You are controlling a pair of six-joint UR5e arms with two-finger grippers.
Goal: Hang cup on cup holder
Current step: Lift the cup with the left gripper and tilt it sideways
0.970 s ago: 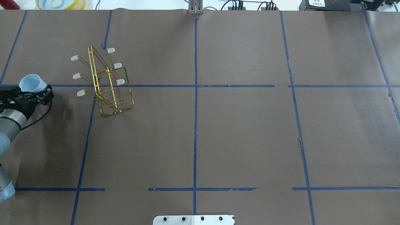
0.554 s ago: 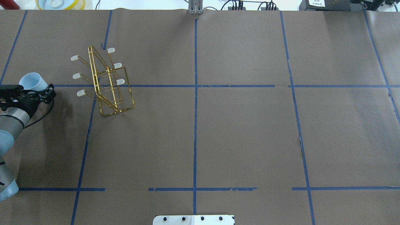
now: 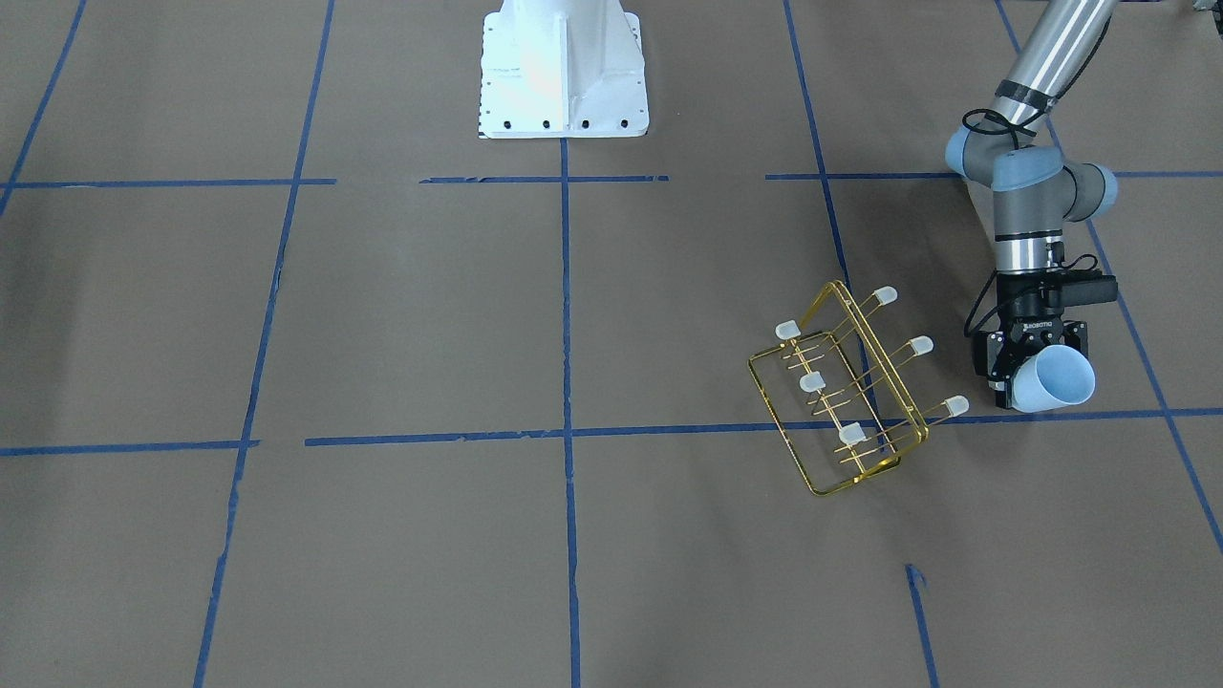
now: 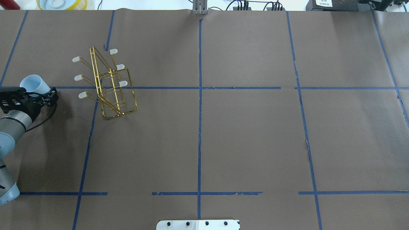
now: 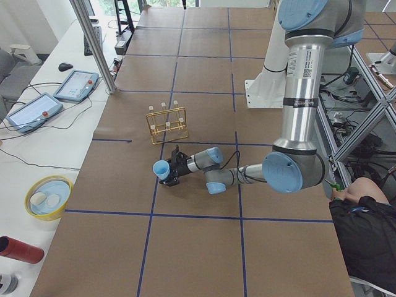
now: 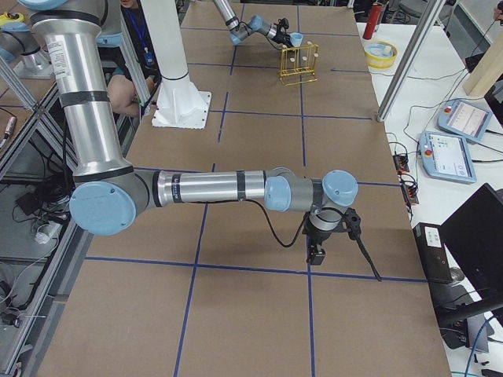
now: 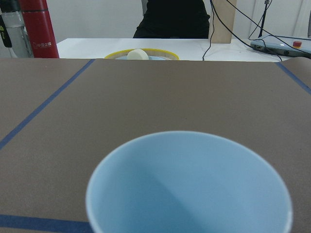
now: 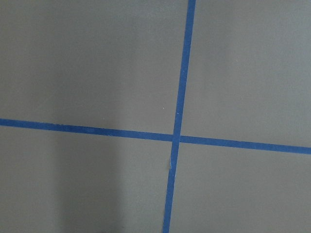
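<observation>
The pale blue cup point(image 4: 33, 83) stands upright in my left gripper point(image 4: 28, 92), which is closing on it at the table's left edge. The cup's open mouth faces up and fills the left wrist view point(image 7: 189, 184). The gold wire cup holder point(image 4: 108, 86) stands a short way to the cup's right, its white-capped prongs angled up point(image 3: 846, 401); the cup does not touch it. My right gripper point(image 6: 317, 251) hangs low over bare table far off; it is open.
A yellow-rimmed bowl point(image 4: 60, 3) and a red bottle point(image 5: 18, 250) sit beyond the table's far left edge. The white robot base point(image 3: 564, 67) is at the near middle. Blue tape lines point(image 8: 177, 136) cross the brown table cover.
My left gripper has lowered slightly at the cup and started to close. The cup holder has not moved.
</observation>
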